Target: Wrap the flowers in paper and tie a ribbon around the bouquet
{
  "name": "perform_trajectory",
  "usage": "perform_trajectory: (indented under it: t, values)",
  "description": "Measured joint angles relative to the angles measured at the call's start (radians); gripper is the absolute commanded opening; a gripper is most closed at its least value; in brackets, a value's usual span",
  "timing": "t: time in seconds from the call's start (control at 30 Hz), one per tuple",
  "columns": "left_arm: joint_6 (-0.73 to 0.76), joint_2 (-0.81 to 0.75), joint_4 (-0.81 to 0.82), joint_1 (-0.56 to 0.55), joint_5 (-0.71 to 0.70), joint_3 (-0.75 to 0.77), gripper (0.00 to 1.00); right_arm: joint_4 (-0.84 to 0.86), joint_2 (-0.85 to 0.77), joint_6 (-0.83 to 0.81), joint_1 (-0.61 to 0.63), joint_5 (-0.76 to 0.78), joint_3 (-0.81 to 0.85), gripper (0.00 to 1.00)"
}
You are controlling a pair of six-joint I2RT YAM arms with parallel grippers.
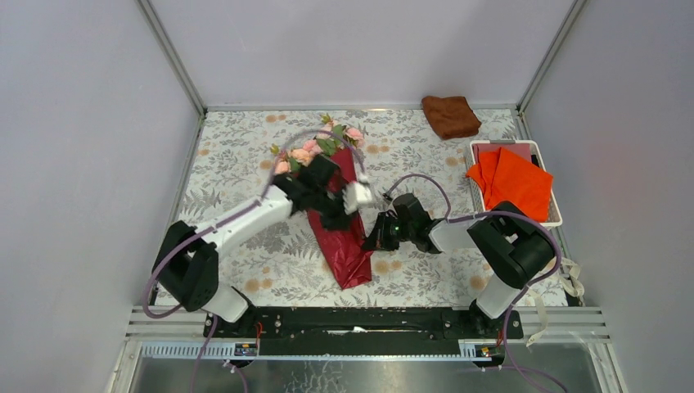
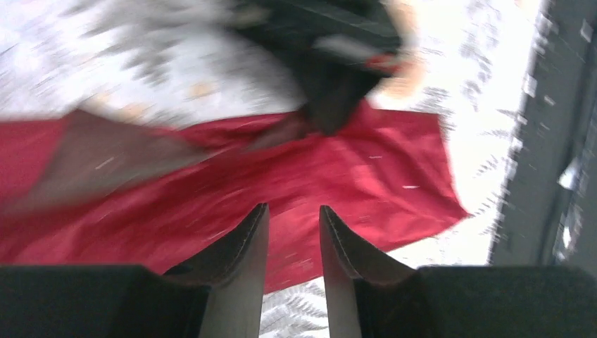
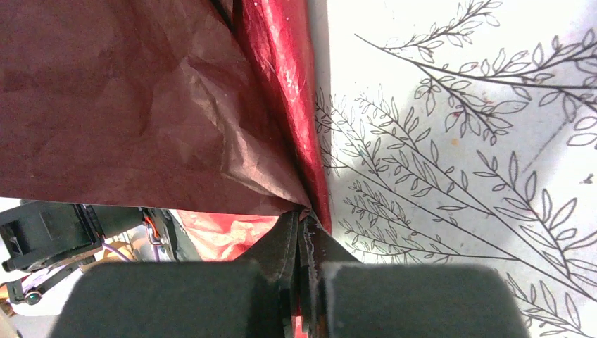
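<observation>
Floral worktop [image 1: 237,139] with dark red paper [image 1: 344,237] lying folded narrow at centre, pink flowers [image 1: 315,147] poking out the far end, left gripper [image 2: 293,208] parted and empty just above paper, right gripper [image 3: 304,224] pinched tight on paper's edge.

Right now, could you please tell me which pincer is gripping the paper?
The right pincer: its jaws are shut on the paper, while the left pincer stands open over it, holding nothing.
</observation>
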Motion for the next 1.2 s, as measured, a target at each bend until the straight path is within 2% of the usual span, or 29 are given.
perform_trajectory:
  t: [0.1, 0.2, 0.4, 0.63, 0.9, 1.07, 1.2]
  values:
    - [-0.081, 0.000, 0.073, 0.199, 0.049, 0.016, 0.38, 0.006, -0.003, 0.005, 0.000, 0.005, -0.005, 0.00]
    - [-0.150, 0.004, 0.117, 0.291, 0.054, 0.014, 0.38, 0.016, -0.003, 0.013, 0.000, 0.006, -0.010, 0.01]
    - [-0.239, 0.077, 0.215, 0.296, 0.053, 0.015, 0.42, 0.039, -0.005, 0.026, 0.000, 0.012, -0.024, 0.12]
    - [-0.307, 0.297, 0.277, 0.292, 0.053, 0.118, 0.42, 0.002, -0.050, 0.005, -0.001, 0.042, -0.027, 0.37]
    - [-0.341, 0.472, 0.296, 0.279, 0.039, 0.204, 0.42, -0.224, -0.202, -0.166, -0.012, 0.132, 0.031, 0.62]
    - [-0.341, 0.476, 0.296, 0.278, 0.035, 0.203, 0.42, -0.305, -0.193, -0.270, -0.076, 0.162, 0.168, 0.64]
    - [-0.341, 0.476, 0.297, 0.278, 0.033, 0.203, 0.42, -0.325, -0.021, -0.319, -0.110, 0.145, 0.340, 0.64]
